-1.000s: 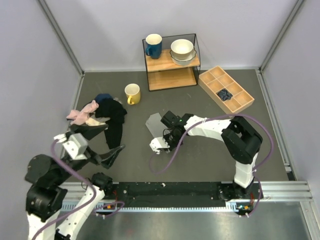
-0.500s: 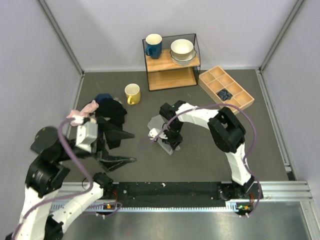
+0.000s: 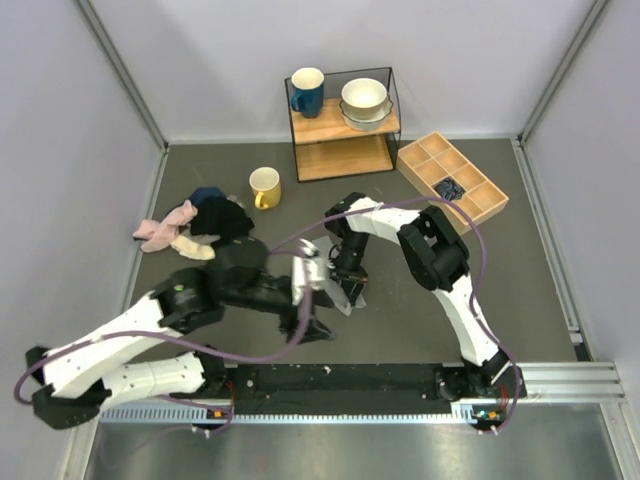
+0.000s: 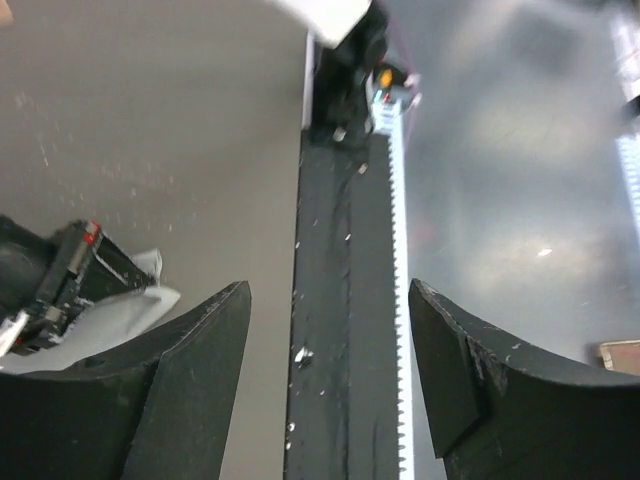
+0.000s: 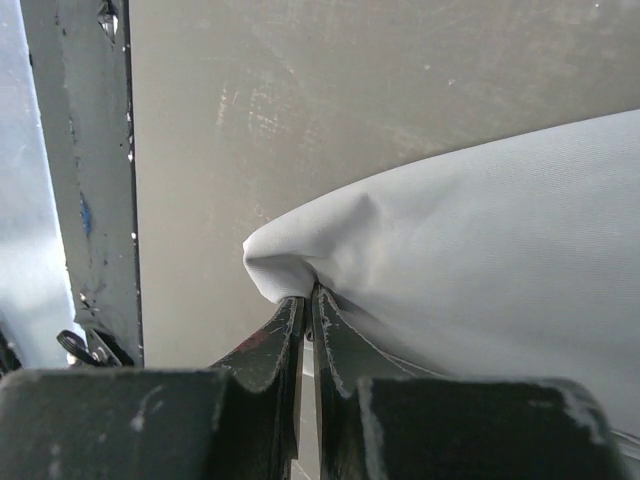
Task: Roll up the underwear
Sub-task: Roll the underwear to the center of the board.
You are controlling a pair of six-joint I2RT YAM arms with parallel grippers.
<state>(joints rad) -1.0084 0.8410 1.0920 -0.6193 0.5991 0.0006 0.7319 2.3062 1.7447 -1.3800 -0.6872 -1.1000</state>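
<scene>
I am pinching an edge of the plain light grey thin cloth underwear (image 5: 480, 240), lying centrally, in my right pincer (image 5: 308, 297); my left pincer (image 4: 330, 300) is gaping wide just left; I am seemingly starting the roll; next, curling this edge over.

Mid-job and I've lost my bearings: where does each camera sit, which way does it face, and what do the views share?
Top external: above and behind the bases, looking down on the table; both arms show, left gripper and right gripper close together.
Left wrist: on the left arm, looking past its open fingers at the black rail.
Right wrist: on the right arm, low over the table, looking along fingers shut on the underwear.
Shared: the underwear appears in all three; so does the rail.
</scene>
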